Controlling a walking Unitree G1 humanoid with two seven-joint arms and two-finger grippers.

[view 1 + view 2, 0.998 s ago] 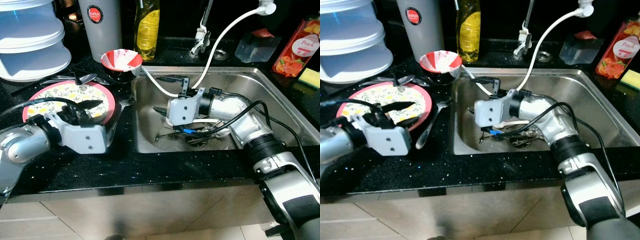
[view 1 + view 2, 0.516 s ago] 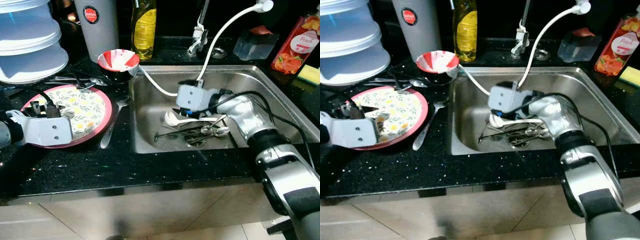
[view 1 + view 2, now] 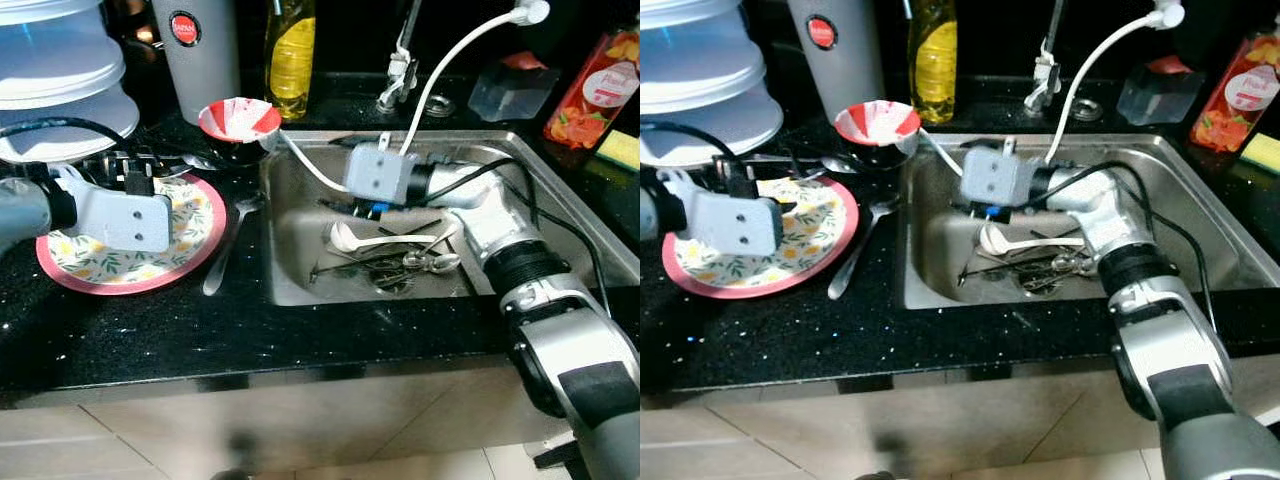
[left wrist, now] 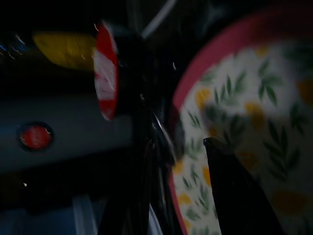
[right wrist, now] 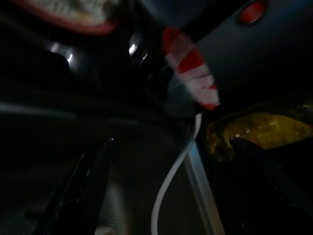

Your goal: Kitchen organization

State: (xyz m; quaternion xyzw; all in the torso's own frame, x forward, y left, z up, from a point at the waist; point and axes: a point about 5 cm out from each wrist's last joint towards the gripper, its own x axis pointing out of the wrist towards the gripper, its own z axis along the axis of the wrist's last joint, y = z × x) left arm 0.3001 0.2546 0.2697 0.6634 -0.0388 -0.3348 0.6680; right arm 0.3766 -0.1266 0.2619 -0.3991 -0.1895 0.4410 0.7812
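The right gripper, jaws wide and empty, hung in the sink above the cutlery at 6 o'clock, probably for collection. The left gripper, jaws apart and empty, hovered over the plate, aimed at 3.

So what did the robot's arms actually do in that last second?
The right gripper shifted above the cutlery lying in the sink, carrying nothing, fingers open, and now points toward the sink's left wall. The left gripper, open, swung from the plate's near right edge to its far rim by the red-and-white bowl. Plate, bowl, spoon and bottles stayed put.
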